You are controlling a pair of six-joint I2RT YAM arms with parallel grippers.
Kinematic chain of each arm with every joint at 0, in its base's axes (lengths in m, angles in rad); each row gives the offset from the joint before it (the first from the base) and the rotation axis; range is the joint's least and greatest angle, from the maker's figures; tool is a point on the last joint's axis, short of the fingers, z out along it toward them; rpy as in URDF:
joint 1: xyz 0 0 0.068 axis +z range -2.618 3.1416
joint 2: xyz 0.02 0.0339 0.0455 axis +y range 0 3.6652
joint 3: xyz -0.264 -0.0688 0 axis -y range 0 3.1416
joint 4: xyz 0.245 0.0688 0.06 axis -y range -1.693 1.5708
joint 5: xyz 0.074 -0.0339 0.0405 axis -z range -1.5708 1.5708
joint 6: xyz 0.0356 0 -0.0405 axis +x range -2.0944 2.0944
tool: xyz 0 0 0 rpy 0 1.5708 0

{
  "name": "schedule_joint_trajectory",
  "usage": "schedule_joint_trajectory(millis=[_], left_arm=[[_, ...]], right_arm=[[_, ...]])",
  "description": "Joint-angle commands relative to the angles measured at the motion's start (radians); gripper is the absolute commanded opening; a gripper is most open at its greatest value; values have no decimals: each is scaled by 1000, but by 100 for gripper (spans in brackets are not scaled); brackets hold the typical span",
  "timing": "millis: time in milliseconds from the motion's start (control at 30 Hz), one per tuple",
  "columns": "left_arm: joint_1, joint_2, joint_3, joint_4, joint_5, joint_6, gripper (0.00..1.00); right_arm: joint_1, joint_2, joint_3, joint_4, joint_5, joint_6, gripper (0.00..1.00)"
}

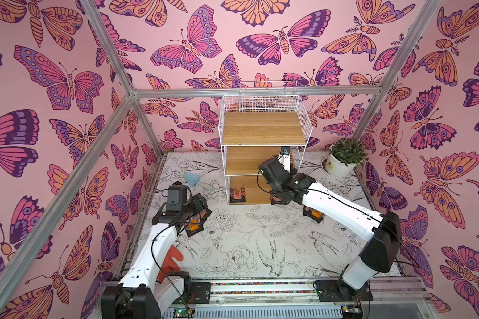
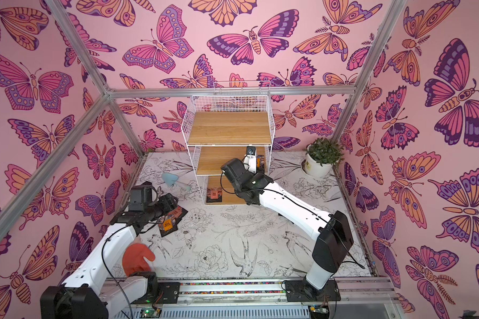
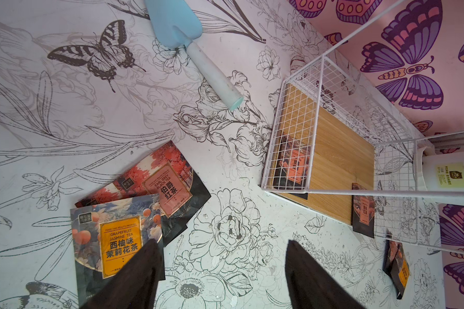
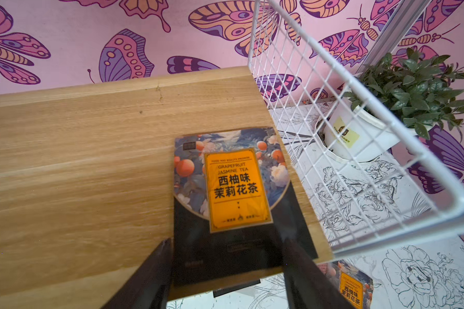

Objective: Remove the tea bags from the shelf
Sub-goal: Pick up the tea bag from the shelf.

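Tea bag overhangs shelf edge (seemingly).

Pink wallpaper printed with large purple, magenta and orange butterflies covers the back and both side walls. Silver aluminium frame bars run up the corners and across the back. The table surface is white with black line drawings of flowers and birds, under soft, even, possibly natural light.

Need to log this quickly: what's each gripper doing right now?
Left gripper: open, holding nothing.
Right gripper: open, jaws either side of the orange-label tea bag on the shelf, no grip visible.
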Motion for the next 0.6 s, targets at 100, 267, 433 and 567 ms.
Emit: schedule_joint_trajectory(millis=[100, 267, 433, 567], left_arm=[[7, -9, -19, 12, 4, 16, 76], [8, -9, -20, 12, 4, 15, 76], [8, -9, -20, 12, 1, 15, 76], [8, -12, -21, 11, -1, 16, 76]], right_arm=[[-15, 22, -24, -79, -18, 18, 58], [-23, 22, -25, -85, -26, 20, 49], [-32, 16, -26, -89, -50, 20, 37], [-39, 19, -25, -98, -74, 27, 29]])
